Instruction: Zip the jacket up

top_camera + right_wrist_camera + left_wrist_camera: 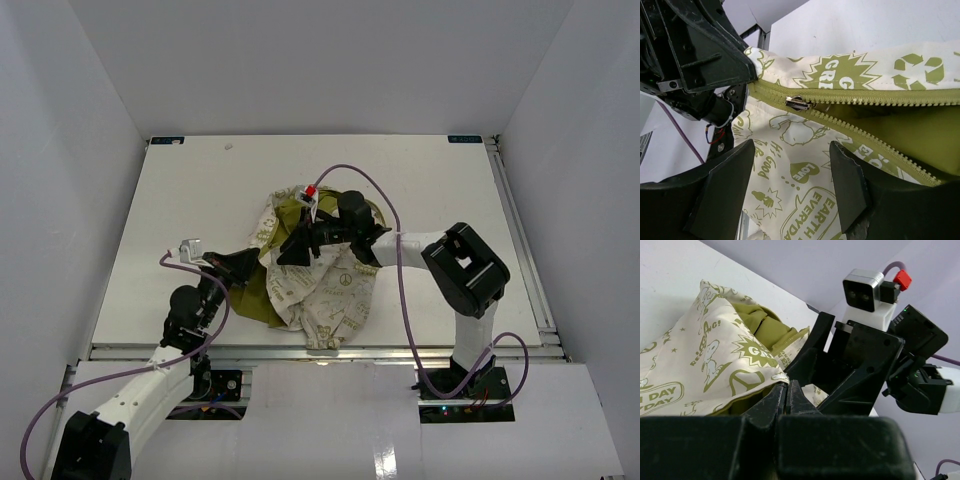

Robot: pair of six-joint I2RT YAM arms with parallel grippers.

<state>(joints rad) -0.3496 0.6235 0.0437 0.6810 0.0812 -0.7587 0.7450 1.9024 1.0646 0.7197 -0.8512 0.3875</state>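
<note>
The cream jacket [335, 290] with olive prints lies bunched at the table's middle, its olive lining showing. My left gripper [250, 268] is shut on the jacket's edge at the zipper's bottom end; the left wrist view shows its jaws [787, 387] closed against the fabric [700, 360]. My right gripper [297, 250] is open and hovers just over the jacket [805, 200], jaws wide apart [792, 150]. The metal zipper slider [799, 102] sits just beyond them, near the left gripper [715, 55]. The olive zipper [880, 97] is joined only left of the slider and gapes open to the right.
The white table [200, 200] is walled in white on three sides. A metal rail [520, 240] runs along its right edge. The right arm's purple cable [370, 185] loops above the jacket. The jacket's lower end reaches the front edge [320, 350].
</note>
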